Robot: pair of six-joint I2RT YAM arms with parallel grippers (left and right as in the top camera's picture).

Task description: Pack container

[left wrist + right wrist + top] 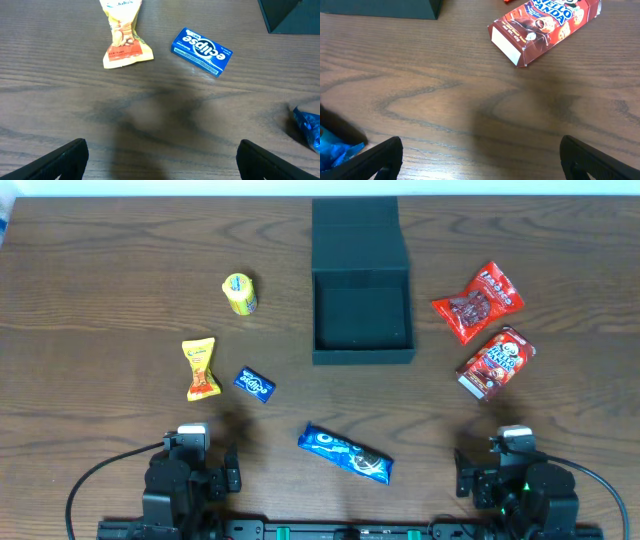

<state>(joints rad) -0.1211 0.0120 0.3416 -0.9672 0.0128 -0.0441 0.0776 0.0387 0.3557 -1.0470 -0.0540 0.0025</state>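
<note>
Left gripper (162, 162): jaws are seen spread wide at the bottom corners of the left wrist view, nothing held between them, bare table (150, 115) below. Right gripper (481, 159): jaws likewise spread apart, nothing clamped. Both arms are parked at the near edge of the table, well apart from the container.

Just ahead of the left gripper a blue Eclipse gum box (202, 51) is lying flat, with a yellow-orange snack packet (124, 37) beside it to the left. Further out on that side a small yellow round snack (239, 293) is seen. Between the two arms a blue Oreo packet (345, 453) is lying at an angle. Ahead of the right gripper a Hello Panda box (545, 25) is lying on its side, and a red packet (478, 302) is placed just beyond it.

The container (362, 358) is set at the far middle of the table, its lid (357, 235) folded back away from the arms, so the opening is exposed. Its inside is seen to be empty.

Progress is judged as not started: nothing has been packed, all six snacks are loose on the table, none touching the container. Left to do: each item is to be picked up and dropped in, then the lid presumably closed. The gum box and the Hello Panda box are judged nearest for a first pick.
</note>
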